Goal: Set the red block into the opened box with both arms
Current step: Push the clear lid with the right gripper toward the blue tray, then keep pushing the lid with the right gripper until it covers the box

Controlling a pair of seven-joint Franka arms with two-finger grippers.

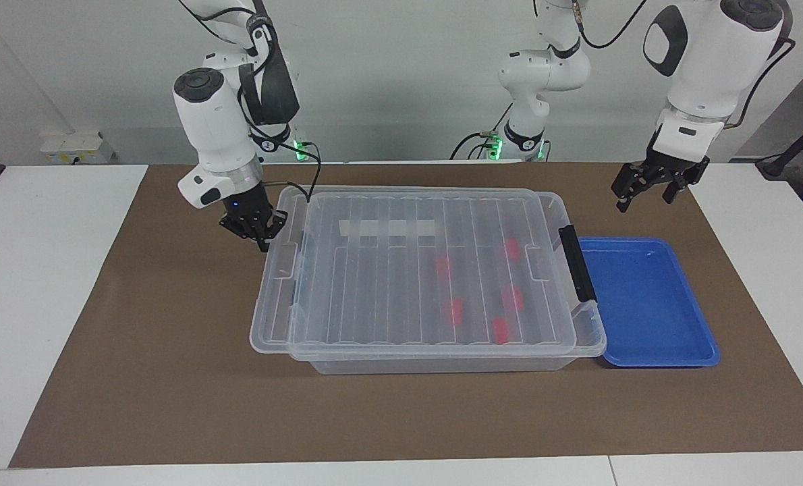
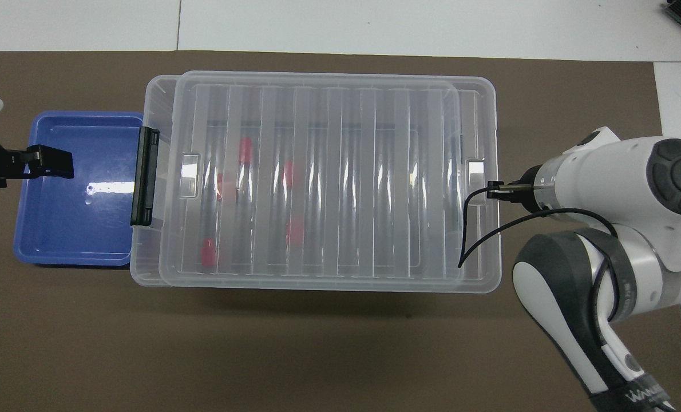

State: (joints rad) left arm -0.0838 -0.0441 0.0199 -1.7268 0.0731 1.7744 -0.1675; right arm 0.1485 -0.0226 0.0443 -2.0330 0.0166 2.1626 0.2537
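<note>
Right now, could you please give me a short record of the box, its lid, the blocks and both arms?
box: clear bin, nearly closed
lid: on the box, covering nearly all, overhanging toward the right arm's end
red blocks: five, inside, under the lid
blue tray: beside the box, toward the left arm's end
right gripper: jaws shut, at the lid's overhanging edge
left gripper: jaws open, raised near the blue tray, waiting
</note>
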